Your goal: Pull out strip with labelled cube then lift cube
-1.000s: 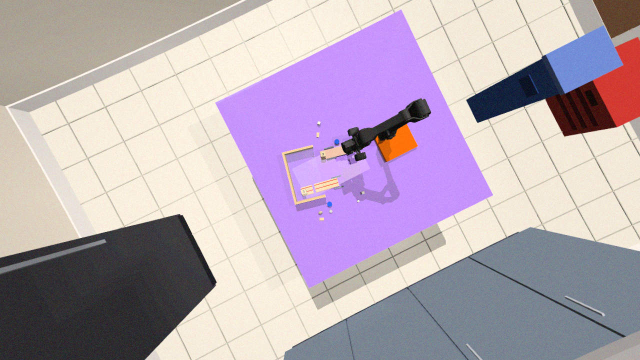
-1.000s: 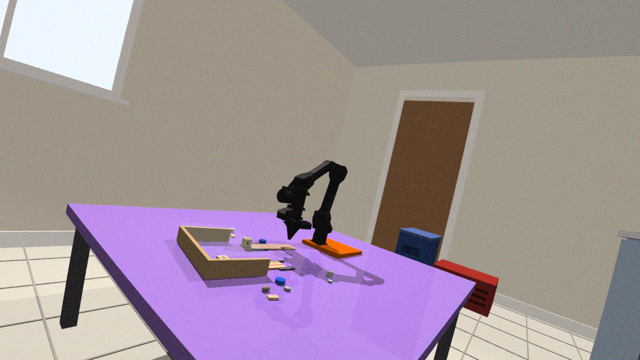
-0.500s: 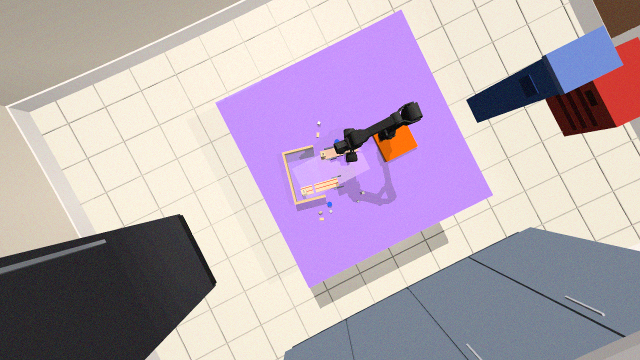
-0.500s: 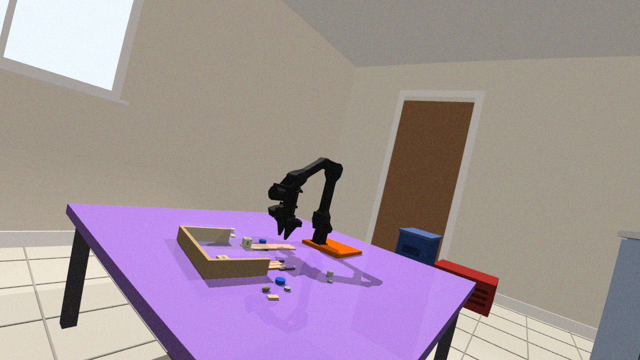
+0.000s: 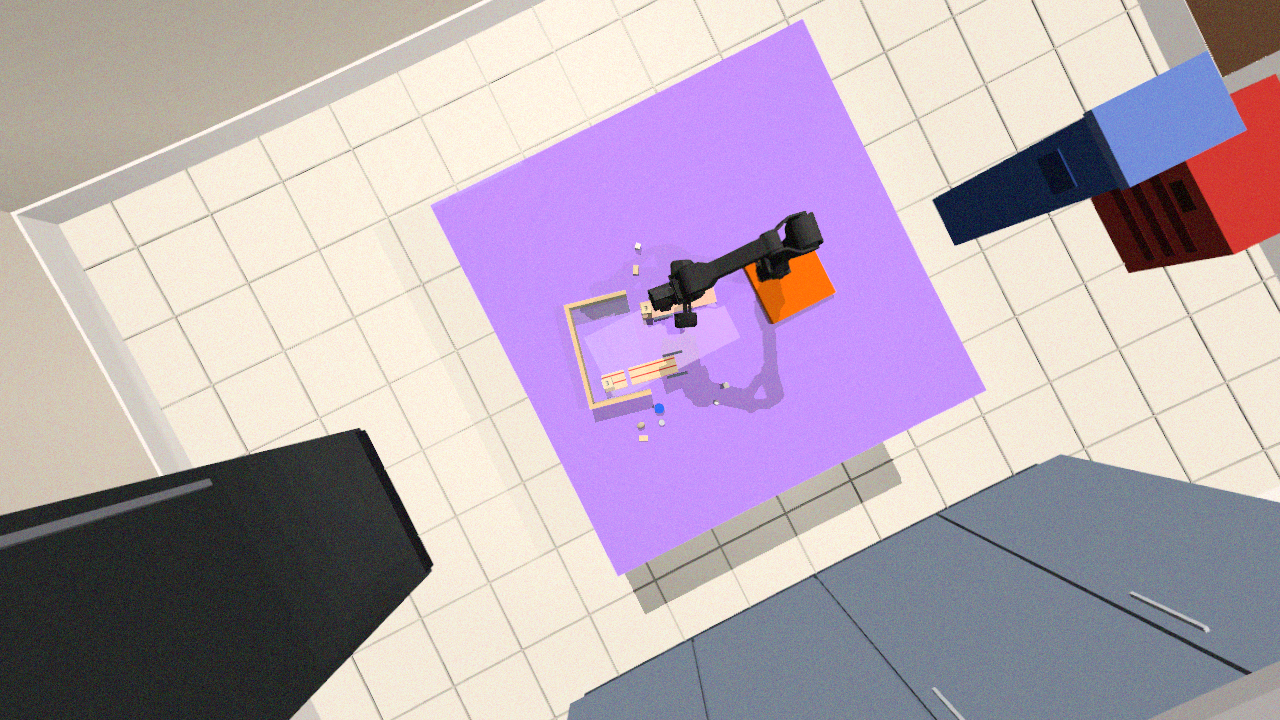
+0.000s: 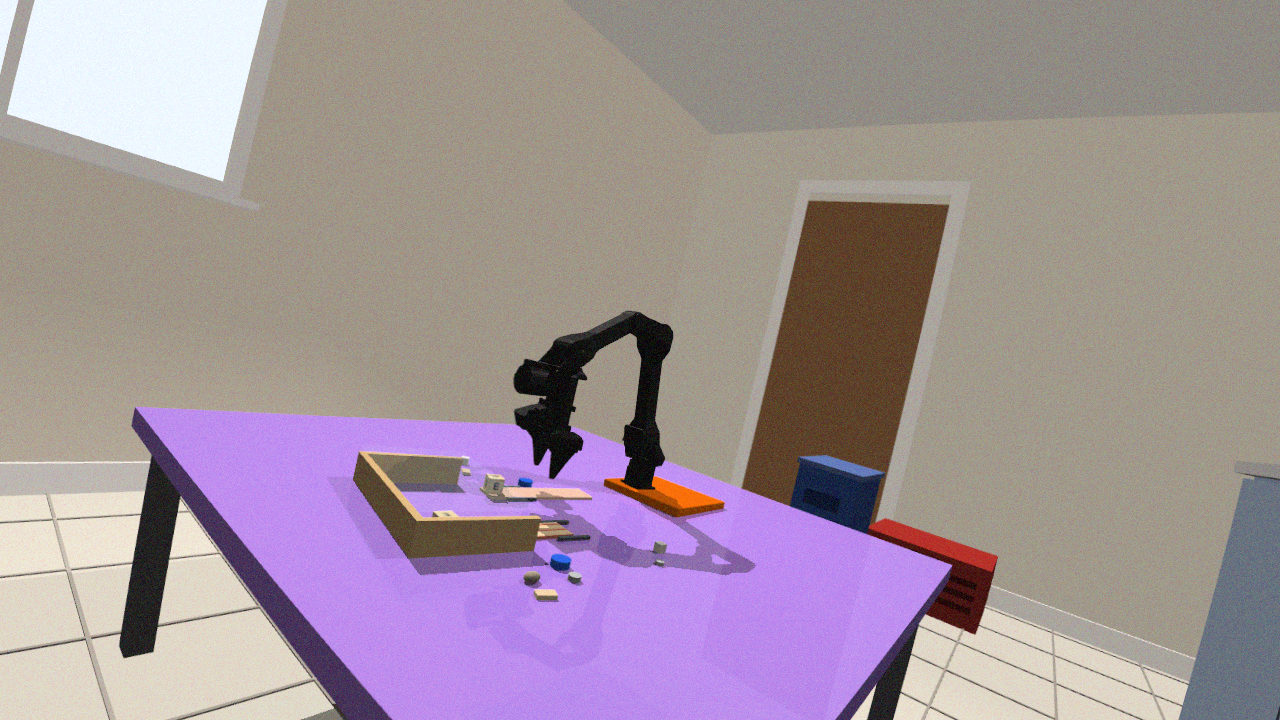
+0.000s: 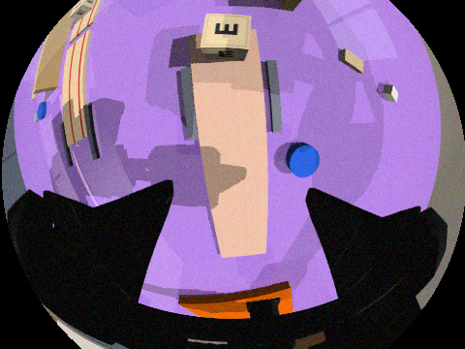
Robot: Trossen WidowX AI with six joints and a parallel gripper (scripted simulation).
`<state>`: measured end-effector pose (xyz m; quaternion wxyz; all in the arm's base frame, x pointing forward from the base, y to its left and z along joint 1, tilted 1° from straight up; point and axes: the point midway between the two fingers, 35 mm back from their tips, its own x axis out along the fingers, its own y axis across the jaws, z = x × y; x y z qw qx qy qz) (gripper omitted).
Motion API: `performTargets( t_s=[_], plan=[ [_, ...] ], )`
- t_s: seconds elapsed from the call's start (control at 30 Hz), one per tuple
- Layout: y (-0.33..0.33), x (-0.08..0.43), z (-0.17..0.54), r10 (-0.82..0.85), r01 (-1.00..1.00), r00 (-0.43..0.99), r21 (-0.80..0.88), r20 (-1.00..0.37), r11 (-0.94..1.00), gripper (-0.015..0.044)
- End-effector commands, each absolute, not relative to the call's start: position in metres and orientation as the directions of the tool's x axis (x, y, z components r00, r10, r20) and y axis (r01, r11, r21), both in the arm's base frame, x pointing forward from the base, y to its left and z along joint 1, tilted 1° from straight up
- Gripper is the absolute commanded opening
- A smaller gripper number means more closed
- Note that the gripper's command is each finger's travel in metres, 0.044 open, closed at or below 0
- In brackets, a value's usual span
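Note:
A plain pinkish strip (image 5: pixel 708 299) (image 6: pixel 559 494) (image 7: pixel 237 121) lies in one piece between two grey rails (image 7: pixel 188 104) (image 7: pixel 274 97). A cube marked E (image 5: pixel 646 308) (image 6: pixel 494 484) (image 7: pixel 226 30) stands on its far end. A red-lined strip is in two pieces with a gap: a longer near piece (image 5: pixel 653 369) (image 7: pixel 77 82) and a short far piece (image 5: pixel 617 378) (image 7: pixel 83 25), which bears another marked cube (image 5: pixel 608 383) (image 6: pixel 444 514) (image 7: pixel 83 9). My gripper (image 6: pixel 546 470) (image 7: pixel 243 192) is open and empty, above the plain strip's near part. The wrist view shows one fingertip to each side of it.
A three-sided wooden wall (image 5: pixel 579 358) (image 6: pixel 474 539) stands around the strips' far ends. A blue disc (image 6: pixel 525 482) (image 7: pixel 302 160) lies right of the plain strip in the wrist view. Another blue disc (image 5: pixel 658 408) (image 6: pixel 560 562) and several small blocks lie outside the wall. The arm stands on an orange base (image 5: pixel 796 291).

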<state>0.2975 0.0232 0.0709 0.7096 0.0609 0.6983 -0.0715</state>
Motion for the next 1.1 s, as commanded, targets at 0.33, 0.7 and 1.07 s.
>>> performTargets(
  t_s=[0.33,0.7,1.07],
  plan=[
    [0.022,0.346,0.080,-0.016,0.182,0.023,-0.011,-1.000,0.983,0.0440],
    [0.022,0.384,0.087,-0.016,0.182,0.027,-0.010,-1.000,0.983,0.0440],
    [0.022,0.403,0.089,-0.016,0.182,0.029,-0.010,-0.999,0.983,0.0335]
  ],
)
